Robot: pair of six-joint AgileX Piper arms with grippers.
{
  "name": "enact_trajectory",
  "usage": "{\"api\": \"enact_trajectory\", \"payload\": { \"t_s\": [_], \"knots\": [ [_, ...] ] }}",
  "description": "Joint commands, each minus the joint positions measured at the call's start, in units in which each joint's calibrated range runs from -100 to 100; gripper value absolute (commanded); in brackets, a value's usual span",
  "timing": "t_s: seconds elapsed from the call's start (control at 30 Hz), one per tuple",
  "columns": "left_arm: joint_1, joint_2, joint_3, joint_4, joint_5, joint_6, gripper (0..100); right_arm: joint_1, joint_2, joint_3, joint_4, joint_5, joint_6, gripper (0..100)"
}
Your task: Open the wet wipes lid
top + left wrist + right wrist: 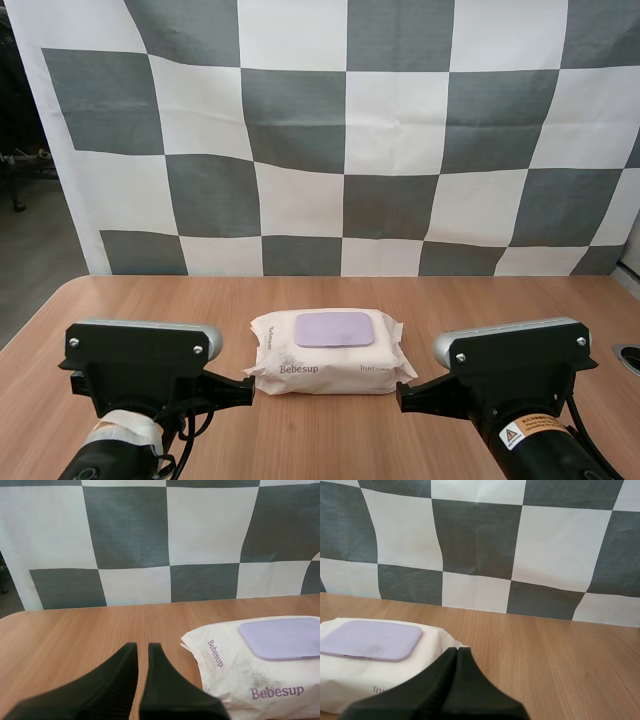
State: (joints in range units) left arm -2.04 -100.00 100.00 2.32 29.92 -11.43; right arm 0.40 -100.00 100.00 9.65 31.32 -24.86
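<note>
1. The wet wipes pack [330, 352] lay flat on the wooden surface [150, 300] at the lower centre of the high view, between my two arms. Its lilac lid [334, 329] faced up and was shut flush.
2. My left claw [142, 649] hung low over bare wood just beside the pack's near corner. Its fingers were parted by only a narrow slit and gripped nothing.
3. My right claw [457, 652] sat close to the opposite end of the pack with its fingers pressed together into one dark wedge, empty.
4. The white wrapper looked soft and crinkled. I judged the pack light and squashy, likely to dent under a fingertip and to slide on the smooth wood if pushed from one side.
5. The lid appeared to be a stiff, slick plastic flap with rounded corners. I judged its raised rim the only place to take hold, by hooking a fingertip under one long edge.
6. I could not tell from these views which edge carried the hinge and which the opening lip.
7. I judged that one claw should pin the soft wrapper beside the lid while the other pried upward, or the whole pack might lift.
</note>
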Motion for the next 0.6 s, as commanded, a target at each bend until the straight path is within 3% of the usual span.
{"api": "enact_trajectory", "payload": {
  "t_s": [0.0, 0.4, 0.47, 0.5, 0.57],
  "knots": [
    [0.94, 0.0, 0.0, -0.4, 0.1, -0.3, 16, -1.5, 0.0, 0.0, -6.9, -0.1, 3.6, 0],
    [0.94, 0.0, 0.0, -0.2, 0.1, -0.3, 16, -1.5, 0.0, 0.0, -6.9, -0.1, 3.6, 0],
    [0.94, 0.0, 0.0, 4.9, -3.5, 1.7, 16, -1.5, 0.0, 0.0, -9.2, -2.2, 3.6, 0],
    [0.94, 0.0, 0.0, 10.5, -10.0, 3.9, 16, -1.7, 0.0, 0.0, -11.6, -6.9, 3.6, 0],
    [0.94, 0.0, 0.0, 22.7, -27.1, 6.9, 16, -1.7, 0.0, 0.0, -23.7, -26.1, 2.8, 0]
  ]
}}
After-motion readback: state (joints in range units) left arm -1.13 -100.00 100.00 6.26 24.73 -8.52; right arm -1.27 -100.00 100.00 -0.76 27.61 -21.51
